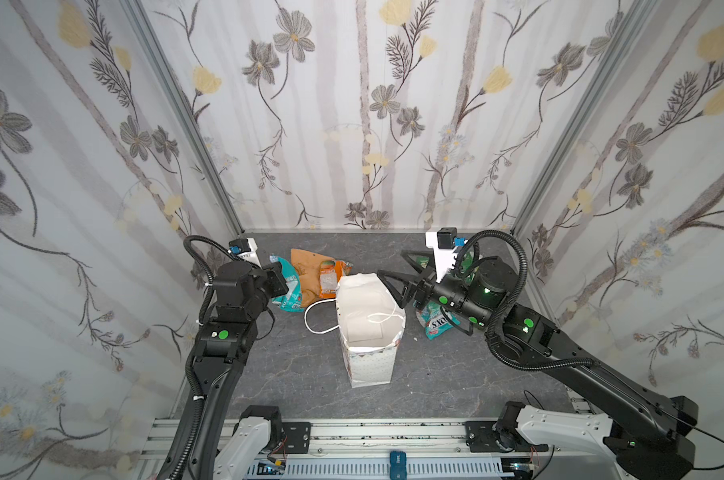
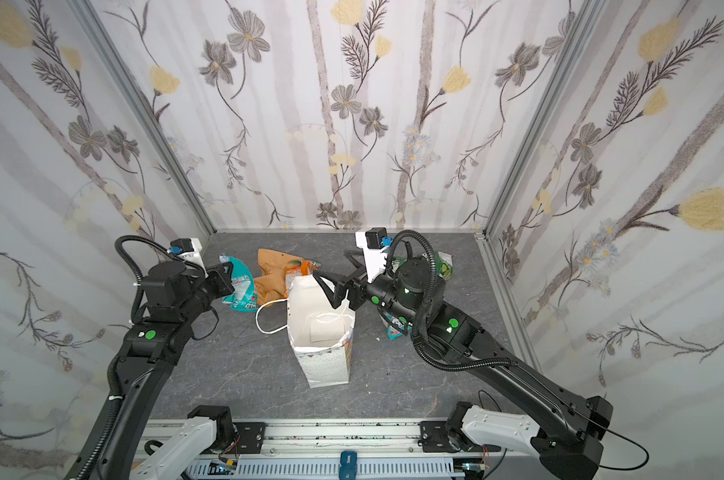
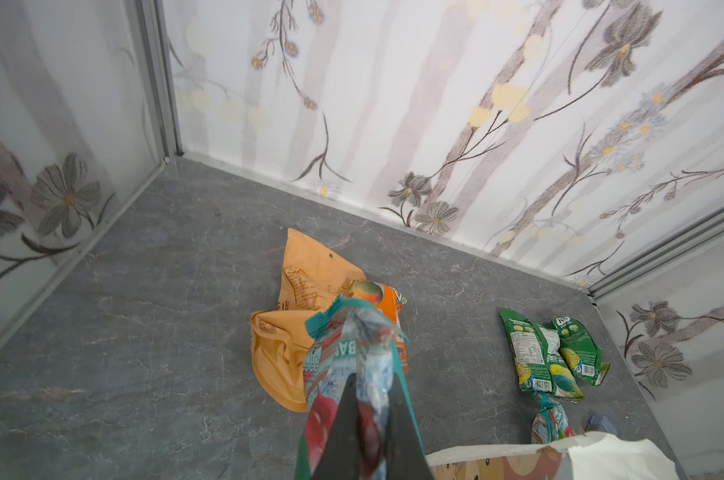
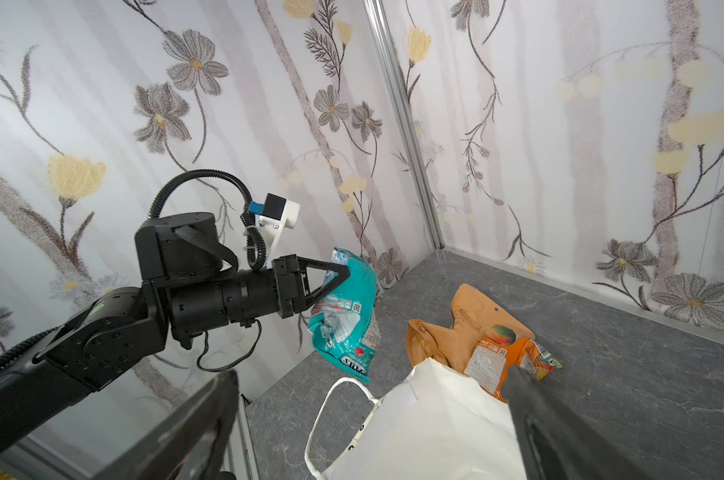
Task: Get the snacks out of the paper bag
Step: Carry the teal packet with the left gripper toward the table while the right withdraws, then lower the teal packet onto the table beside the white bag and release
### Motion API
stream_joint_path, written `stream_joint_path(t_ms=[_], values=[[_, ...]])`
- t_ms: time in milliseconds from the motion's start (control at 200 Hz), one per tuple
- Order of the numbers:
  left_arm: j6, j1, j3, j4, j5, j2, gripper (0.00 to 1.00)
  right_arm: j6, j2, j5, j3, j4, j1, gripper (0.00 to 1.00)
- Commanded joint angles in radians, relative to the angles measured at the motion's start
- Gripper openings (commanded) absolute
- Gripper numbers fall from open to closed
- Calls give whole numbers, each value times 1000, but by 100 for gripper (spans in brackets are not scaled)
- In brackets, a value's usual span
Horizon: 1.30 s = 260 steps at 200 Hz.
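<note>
The white paper bag (image 1: 370, 365) (image 2: 327, 365) stands upright mid-table, and only white paper shows inside. My left gripper (image 3: 370, 382) (image 4: 343, 276) is shut on a teal FOX'S packet (image 1: 291, 291) (image 4: 347, 320), which hangs above the table at the back left. Behind the bag lie a tan pouch (image 1: 304, 270) (image 3: 283, 332) and an orange-white packet (image 1: 329, 280) (image 4: 495, 361). My right gripper (image 1: 390, 262) (image 4: 370, 372) is open over the bag's back rim. A second teal packet (image 1: 439, 326) and two green packets (image 3: 534, 353) lie at the right.
The bag's cord handle (image 1: 316, 320) loops out over the grey table (image 1: 293, 374) to its left. Flowered walls close in the back and both sides, with a metal rail (image 1: 352, 436) along the front. My right arm covers most of the green packets in both top views.
</note>
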Motion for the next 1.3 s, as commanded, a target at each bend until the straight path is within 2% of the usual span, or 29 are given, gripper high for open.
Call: stream_joint_path(t_ms=[0, 250, 410, 500, 590, 804, 954, 1109, 1294], values=[[-160, 21, -68, 170, 113, 22, 0, 10, -5, -18, -6, 34, -2, 100], [-368, 83, -304, 431, 263, 107, 0, 28, -27, -25, -27, 42, -2, 100], [-472, 95, -422, 659, 371, 218, 0, 31, -42, -12, -41, 42, -2, 100], [-503, 92, -448, 762, 429, 289, 0, 48, -44, -26, -53, 53, -2, 100], [-522, 91, -482, 834, 431, 340, 0, 70, -42, -40, -68, 64, -2, 100], [-505, 69, -481, 840, 427, 419, 0, 91, -47, -47, -89, 68, -2, 100], [-490, 57, -475, 799, 410, 414, 25, 91, -55, -42, -91, 65, -2, 100], [-421, 44, -443, 642, 365, 362, 43, 84, -62, -39, -91, 62, -5, 100], [-328, 41, -389, 416, 276, 235, 71, 63, -80, 1, -91, 57, -6, 100]])
